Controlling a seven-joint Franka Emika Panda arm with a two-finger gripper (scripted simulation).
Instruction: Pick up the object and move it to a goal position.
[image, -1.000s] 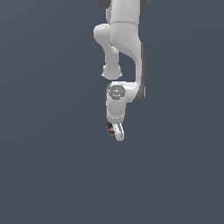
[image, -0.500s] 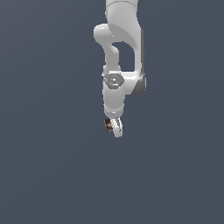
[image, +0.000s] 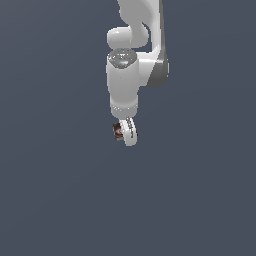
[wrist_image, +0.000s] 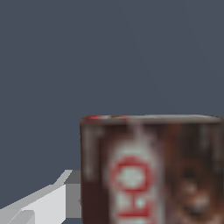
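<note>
White arm (image: 131, 75) hung down from the top of the exterior view against a plain grey-blue backdrop. Gripper (image: 125, 133) sat at its lower end, fingers closed on the box (image: 118, 131), which peeked out on the exterior view's left side of the white finger (image: 131, 132). Wrist view: box (wrist_image: 153, 170) filled much of the frame, dark brown with red-and-white label, blurred; pale finger (wrist_image: 48, 201) just beside it.
</note>
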